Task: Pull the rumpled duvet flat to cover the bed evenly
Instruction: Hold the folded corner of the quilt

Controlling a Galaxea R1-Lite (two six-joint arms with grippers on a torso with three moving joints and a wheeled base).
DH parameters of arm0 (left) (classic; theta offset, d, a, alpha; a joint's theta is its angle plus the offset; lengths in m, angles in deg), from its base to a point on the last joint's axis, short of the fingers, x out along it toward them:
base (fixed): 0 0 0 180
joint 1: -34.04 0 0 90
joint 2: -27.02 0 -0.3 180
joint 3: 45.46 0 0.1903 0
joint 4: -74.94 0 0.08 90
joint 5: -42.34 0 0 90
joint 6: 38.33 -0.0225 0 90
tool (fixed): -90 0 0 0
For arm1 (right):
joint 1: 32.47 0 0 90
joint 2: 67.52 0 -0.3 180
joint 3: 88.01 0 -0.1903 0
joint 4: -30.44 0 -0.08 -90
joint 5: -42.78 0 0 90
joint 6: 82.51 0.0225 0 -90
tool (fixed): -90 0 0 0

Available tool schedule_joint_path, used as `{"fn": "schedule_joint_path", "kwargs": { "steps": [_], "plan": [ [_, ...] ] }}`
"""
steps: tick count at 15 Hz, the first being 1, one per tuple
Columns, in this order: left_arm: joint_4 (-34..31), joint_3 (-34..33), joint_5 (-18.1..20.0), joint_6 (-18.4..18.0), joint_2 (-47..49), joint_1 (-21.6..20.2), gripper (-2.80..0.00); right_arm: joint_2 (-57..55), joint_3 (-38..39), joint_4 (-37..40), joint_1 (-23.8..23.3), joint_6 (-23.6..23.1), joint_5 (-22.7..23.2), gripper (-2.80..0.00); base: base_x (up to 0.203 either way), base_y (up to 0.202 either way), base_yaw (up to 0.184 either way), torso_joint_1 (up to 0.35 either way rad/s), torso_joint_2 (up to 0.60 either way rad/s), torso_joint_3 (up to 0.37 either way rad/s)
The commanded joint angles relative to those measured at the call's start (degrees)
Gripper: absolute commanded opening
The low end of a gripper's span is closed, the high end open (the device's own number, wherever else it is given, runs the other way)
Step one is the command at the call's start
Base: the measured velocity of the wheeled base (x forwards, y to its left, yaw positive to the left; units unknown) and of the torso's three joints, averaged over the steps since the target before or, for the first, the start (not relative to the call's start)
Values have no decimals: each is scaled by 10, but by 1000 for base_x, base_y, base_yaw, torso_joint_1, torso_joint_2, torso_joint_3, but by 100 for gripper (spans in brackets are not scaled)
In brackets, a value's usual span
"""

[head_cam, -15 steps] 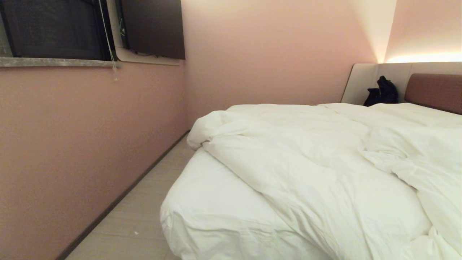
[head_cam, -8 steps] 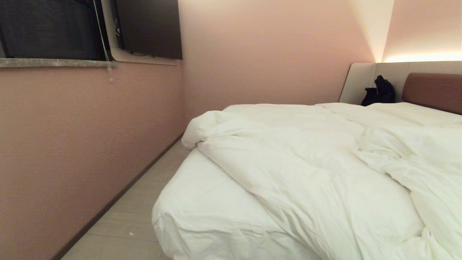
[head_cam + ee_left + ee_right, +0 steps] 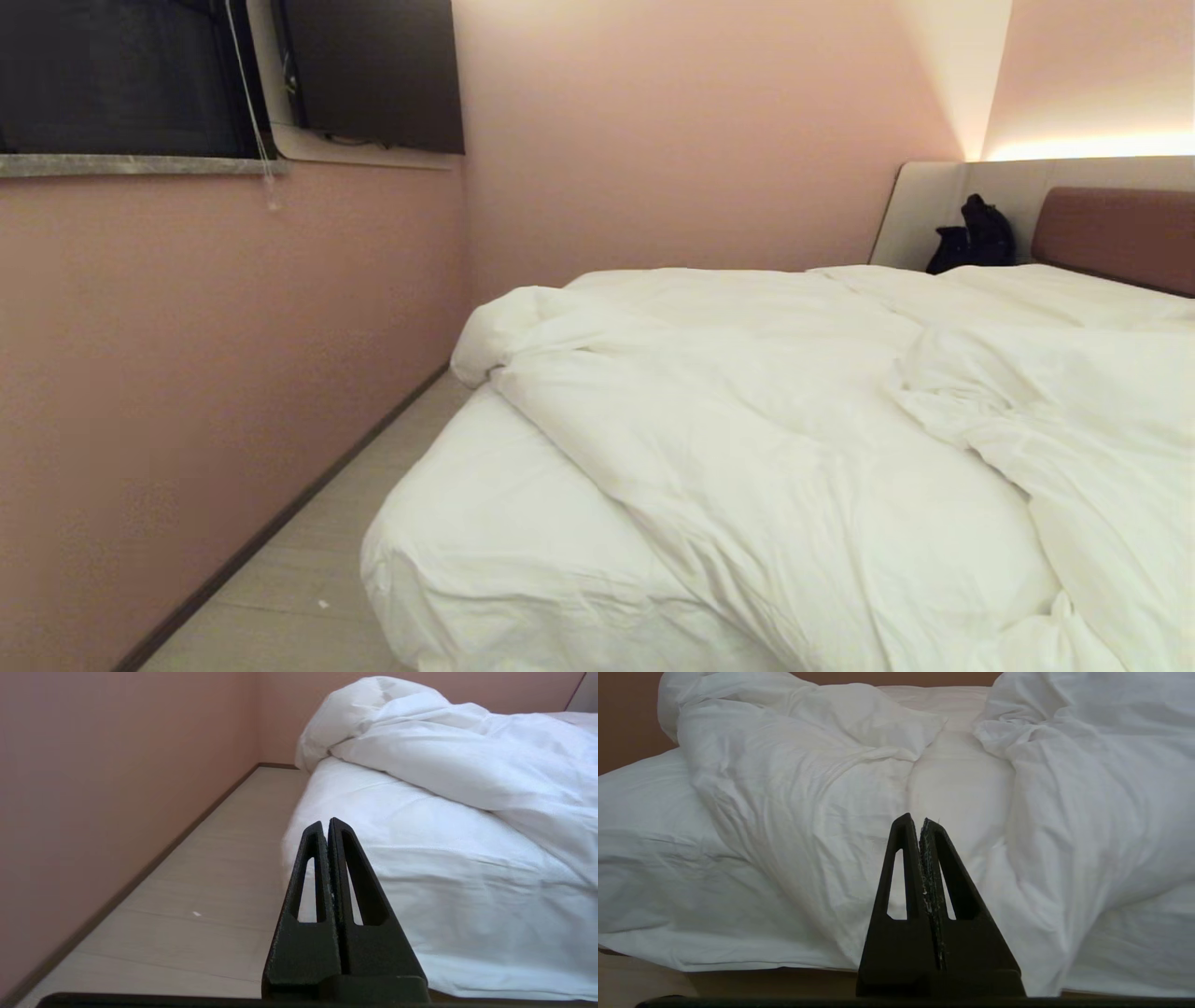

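Left gripper (image 3: 328, 823) fingers pressed together, empty; right gripper (image 3: 919, 821) same, short of duvet (image 3: 822, 812).

The left gripper (image 3: 327, 823) has two matte black fingers (image 3: 310, 882) of rough, grainy finish, each a tapering wedge with a long slot cut through it. The right gripper (image 3: 917, 820) is the same shape, its fingers (image 3: 945, 882) flecked pale along their inner edges. A black bar edges each wrist view.

duvet (image 3: 794, 439) plain white | wall (image 3: 187, 373) pink | headboard (image 3: 1111, 233) mauve-brown | gripper (image 3: 329, 828) black
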Motion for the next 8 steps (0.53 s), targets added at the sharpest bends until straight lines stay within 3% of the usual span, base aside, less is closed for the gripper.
{"fn": "schedule_joint_path", "kwargs": {
  "steps": [1, 5, 8],
  "plan": [
    [0, 0, 0, 0, 0, 0, -280, 0, 0, 0, 0, -1, 0, -280, 0, -196, 2, -6, 5, 3],
    [0, 0, 0, 1, 0, 0, -280, 0, 0, 0, 0, -1, 1, -280, 0, -176, 1, 2, 4, 2],
    [0, 0, 0, 1, 0, 0, -280, 0, 0, 0, 0, 0, 0, -280, 0, -25, -1, 0, -1, 1]
  ]
}}
